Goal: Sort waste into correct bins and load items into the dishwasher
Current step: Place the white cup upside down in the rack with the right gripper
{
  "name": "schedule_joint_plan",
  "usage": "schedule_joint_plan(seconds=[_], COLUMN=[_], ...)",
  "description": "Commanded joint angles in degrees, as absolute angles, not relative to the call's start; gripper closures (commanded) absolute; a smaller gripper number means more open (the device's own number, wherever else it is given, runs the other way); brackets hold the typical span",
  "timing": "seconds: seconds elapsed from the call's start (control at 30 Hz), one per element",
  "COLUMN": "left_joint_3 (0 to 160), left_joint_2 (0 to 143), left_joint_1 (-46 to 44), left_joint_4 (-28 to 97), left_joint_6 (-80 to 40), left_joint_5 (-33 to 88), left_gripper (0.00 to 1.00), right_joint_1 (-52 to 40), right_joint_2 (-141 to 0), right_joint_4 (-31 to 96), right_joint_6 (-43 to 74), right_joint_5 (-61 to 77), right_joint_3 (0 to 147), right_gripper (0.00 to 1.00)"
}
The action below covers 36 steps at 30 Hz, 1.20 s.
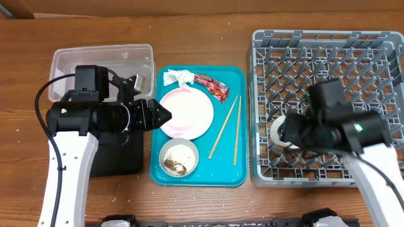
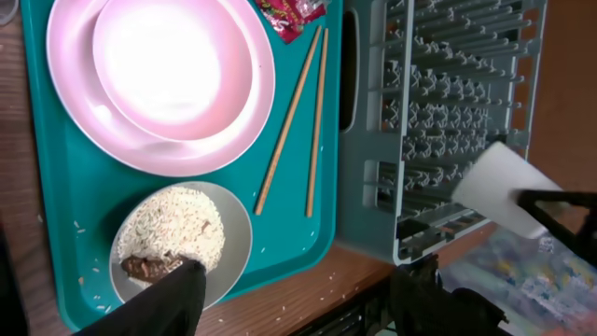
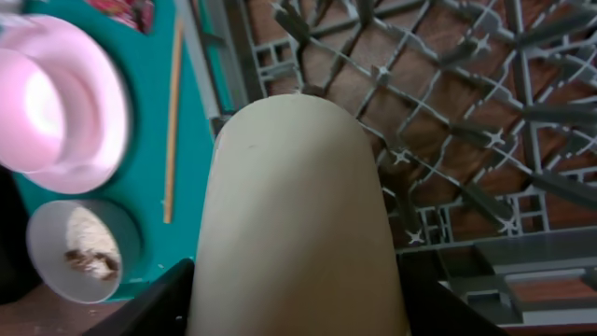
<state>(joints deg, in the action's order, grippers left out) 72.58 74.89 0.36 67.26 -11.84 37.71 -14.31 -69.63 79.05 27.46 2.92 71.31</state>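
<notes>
My right gripper (image 1: 282, 132) is shut on the white cup (image 1: 276, 129) and holds it on its side over the front left of the grey dish rack (image 1: 328, 63). The cup fills the right wrist view (image 3: 298, 215). My left gripper (image 1: 163, 115) is open and empty over the left rim of the pink plate (image 1: 188, 112). Its fingers (image 2: 298, 313) hang behind the bowl (image 2: 182, 243) of rice and brown scraps. Two chopsticks (image 1: 224, 126), the white napkin (image 1: 178, 77) and the red wrapper (image 1: 211, 87) lie on the teal tray.
The teal tray (image 1: 237, 170) sits between the bins and the rack. The clear tub (image 1: 104, 60) stands at the back left. The black tray (image 1: 120, 157) lies in front of it, partly under my left arm. Loose rice grains lie on the table (image 2: 308, 280).
</notes>
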Motion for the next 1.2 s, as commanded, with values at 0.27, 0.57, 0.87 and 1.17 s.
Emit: schedule_joint_plan(seconds=[0.27,0.57,0.87,1.17], left_joint_3=[72.9,72.8,69.6,61.4], left_joint_2=[73.8,75.0,78.6,86.7], left_joint_1=[-0.3,-15.2,-26.5,-32.2], left_joint_4=[69.0,66.5,66.3,45.4], left_joint_6=[-11.1,-16.5,-23.6,-25.3], left_joint_5=[33.5,9.3,0.7,-7.4], left_gripper=[0.34,0.34,0.34,0.36], right_joint_1=[-15.2,-15.2,-15.2,-15.2], right_joint_2=[-83.3,-76.3,-69.8,-69.8], right_joint_4=[77.9,69.2,66.8,64.8], right_joint_6=[28.6,28.5,23.7,23.6], right_joint_5=[1.8,5.0,7.3,10.2], right_joint_3=[70.7,75.4,75.8,75.8], right_gripper=[0.14,0.13,0.14,0.14])
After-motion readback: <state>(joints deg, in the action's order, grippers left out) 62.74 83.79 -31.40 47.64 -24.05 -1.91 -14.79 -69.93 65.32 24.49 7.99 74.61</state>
